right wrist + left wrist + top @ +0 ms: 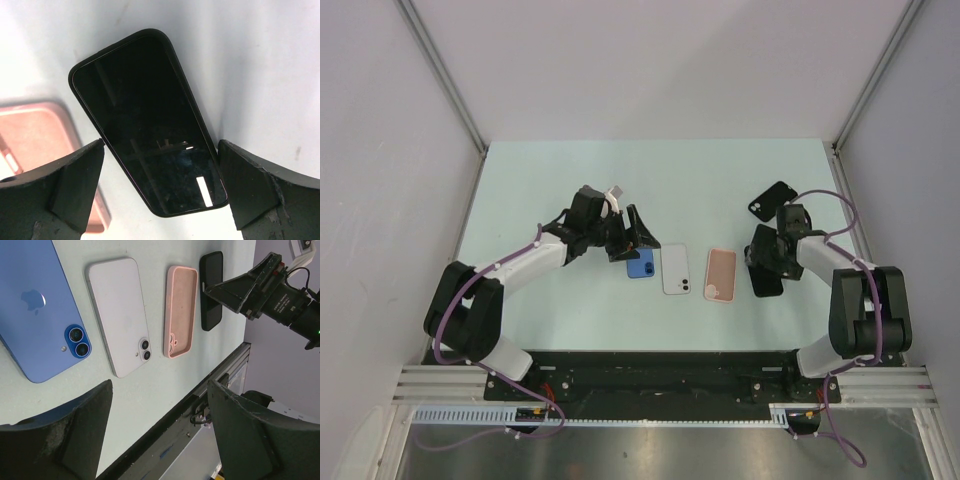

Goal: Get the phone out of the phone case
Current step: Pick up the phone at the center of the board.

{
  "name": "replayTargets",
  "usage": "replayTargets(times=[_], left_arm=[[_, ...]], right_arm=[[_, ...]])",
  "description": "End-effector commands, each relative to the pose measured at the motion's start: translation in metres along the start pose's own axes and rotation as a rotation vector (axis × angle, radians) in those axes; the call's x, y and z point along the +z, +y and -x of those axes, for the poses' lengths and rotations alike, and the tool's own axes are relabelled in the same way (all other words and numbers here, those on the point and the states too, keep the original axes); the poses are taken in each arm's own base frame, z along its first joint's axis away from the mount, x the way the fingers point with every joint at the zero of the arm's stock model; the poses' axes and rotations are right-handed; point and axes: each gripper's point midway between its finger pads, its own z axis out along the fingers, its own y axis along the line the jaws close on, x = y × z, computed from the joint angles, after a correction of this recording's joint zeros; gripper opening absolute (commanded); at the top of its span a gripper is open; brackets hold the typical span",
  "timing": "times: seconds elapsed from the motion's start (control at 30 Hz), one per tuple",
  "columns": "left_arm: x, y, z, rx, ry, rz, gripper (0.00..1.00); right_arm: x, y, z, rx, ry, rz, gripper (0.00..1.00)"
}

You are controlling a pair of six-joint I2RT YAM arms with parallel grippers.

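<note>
Flat and screen-up on the table, at the 3 o'clock end of a row: the black phone; cased or bare, cannot tell. Straddled by the right gripper, jaws wide. Toward 9 o'clock in turn: empty pink case, white phone, blue phone beneath the left gripper, jaws less wide. At 12 o'clock, apart, a second black item.
</note>
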Motion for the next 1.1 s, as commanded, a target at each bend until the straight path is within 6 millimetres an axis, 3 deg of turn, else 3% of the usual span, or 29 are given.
replayTargets(times=[0.0,0.7,0.9,1.07], left_arm=[[-0.005,-0.018,0.009,0.053,-0.026,-0.044,0.80],[-0.003,-0.020,0.009,0.058,-0.009,-0.053,0.80],[-0.003,-0.021,0.010,0.063,-0.011,-0.055,0.80],[-0.002,-0.020,0.008,0.065,0.000,-0.055,0.80]], right_arm=[[-0.003,0.022,-0.055,0.002,0.206,0.103,1.00],[-0.007,-0.007,-0.066,-0.120,0.188,-0.212,1.00],[0.004,0.004,-0.075,-0.129,0.230,-0.170,0.88],[0.008,0.015,-0.073,-0.110,0.226,-0.117,0.66]])
